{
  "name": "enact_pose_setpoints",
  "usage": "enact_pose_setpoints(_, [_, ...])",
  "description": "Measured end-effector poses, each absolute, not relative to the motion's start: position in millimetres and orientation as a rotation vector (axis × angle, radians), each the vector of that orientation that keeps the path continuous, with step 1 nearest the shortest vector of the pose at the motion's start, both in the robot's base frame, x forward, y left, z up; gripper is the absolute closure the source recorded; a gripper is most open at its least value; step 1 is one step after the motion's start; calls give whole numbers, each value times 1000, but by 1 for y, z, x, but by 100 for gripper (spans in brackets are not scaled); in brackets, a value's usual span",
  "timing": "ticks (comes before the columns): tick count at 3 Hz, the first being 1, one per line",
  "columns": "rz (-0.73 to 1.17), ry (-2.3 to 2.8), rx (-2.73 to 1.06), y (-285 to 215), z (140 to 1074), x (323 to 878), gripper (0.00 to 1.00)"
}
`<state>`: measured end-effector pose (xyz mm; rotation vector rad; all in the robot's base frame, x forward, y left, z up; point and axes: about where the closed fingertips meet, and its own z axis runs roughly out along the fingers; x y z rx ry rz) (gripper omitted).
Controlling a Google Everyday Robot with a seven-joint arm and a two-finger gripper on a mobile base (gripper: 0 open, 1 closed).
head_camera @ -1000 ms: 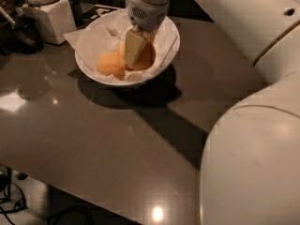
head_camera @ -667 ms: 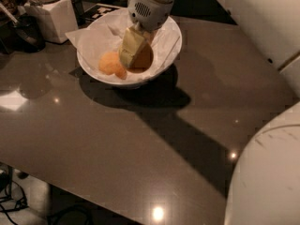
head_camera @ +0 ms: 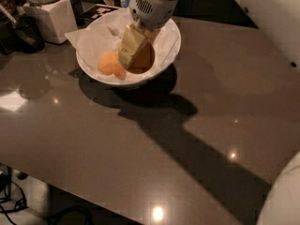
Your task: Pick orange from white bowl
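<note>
The white bowl [head_camera: 92, 72], lined with crumpled white paper, stands at the back left of the dark table. My gripper [head_camera: 138, 60] reaches down over it from above. Its pale fingers [head_camera: 131, 45] are closed around the deep orange fruit, the orange [head_camera: 145, 58], which is held up off the bottom of the bowl and is mostly hidden by the front finger. A paler orange [head_camera: 110, 63] lies just left of the gripper. Part of a third orange shows between them.
A white square canister [head_camera: 52, 17] with a lid stands left of the bowl, with a dark object [head_camera: 26, 32] beside it. The brown glossy table [head_camera: 140, 144] stretches toward the front. Part of my white arm [head_camera: 281, 200] fills the lower right corner.
The gripper is lifting the orange up. The bulky white arm section in the right foreground has swung away to the right, uncovering more of the table.
</note>
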<state>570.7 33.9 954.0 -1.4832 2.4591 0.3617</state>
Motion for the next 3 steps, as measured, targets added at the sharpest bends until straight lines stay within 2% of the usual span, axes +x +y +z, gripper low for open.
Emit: enact_pose_setpoints(3, [428,2594,-1224,19,980,477,100])
